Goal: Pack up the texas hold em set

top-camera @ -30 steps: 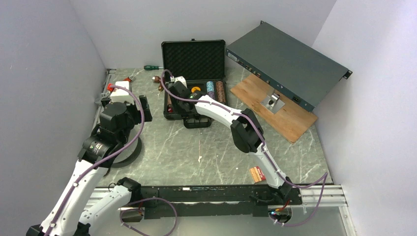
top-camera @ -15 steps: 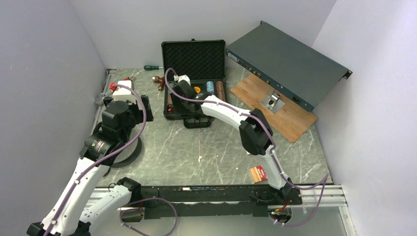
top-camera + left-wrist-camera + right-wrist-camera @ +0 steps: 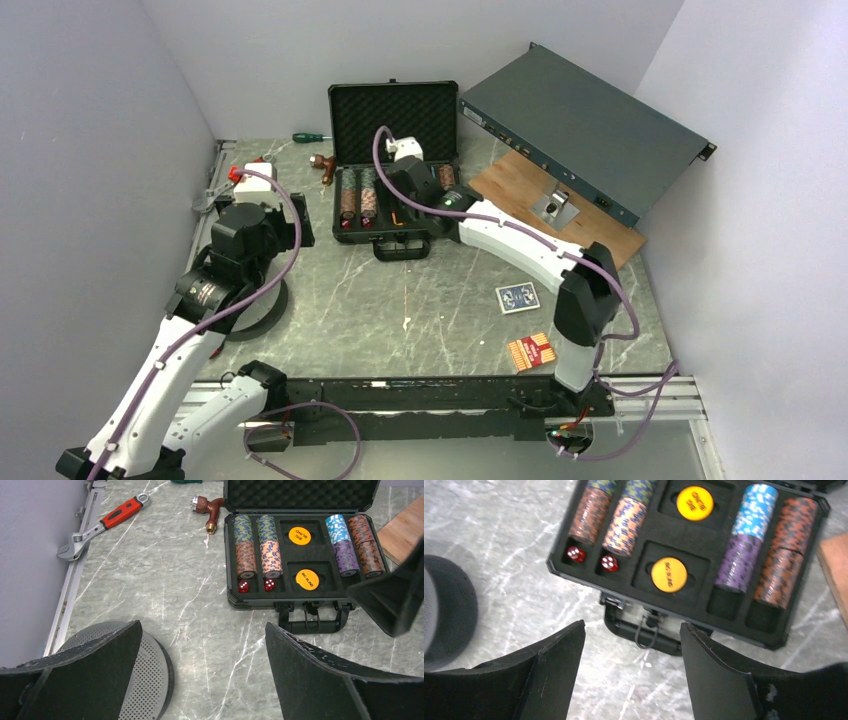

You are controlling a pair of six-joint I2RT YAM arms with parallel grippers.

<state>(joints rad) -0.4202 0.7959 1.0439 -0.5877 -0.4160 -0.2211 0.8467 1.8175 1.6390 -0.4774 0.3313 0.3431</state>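
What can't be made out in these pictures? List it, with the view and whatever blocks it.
Top view: the right gripper covers the middle of the case, hiding the orange discs.
Left wrist view: the perforated disc is partly behind the left gripper and cut by the bottom edge.
Right wrist view: the lid runs off the top edge.
Top view: the red deck has printing too small to read.

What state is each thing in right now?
Case: open, lid upright.
Chips: lying in case slots.
Dice: two, in case pockets.
Blue deck: on table, outside case.
Red deck: on table, outside case.
Left gripper: open, empty.
Right gripper: open, empty.
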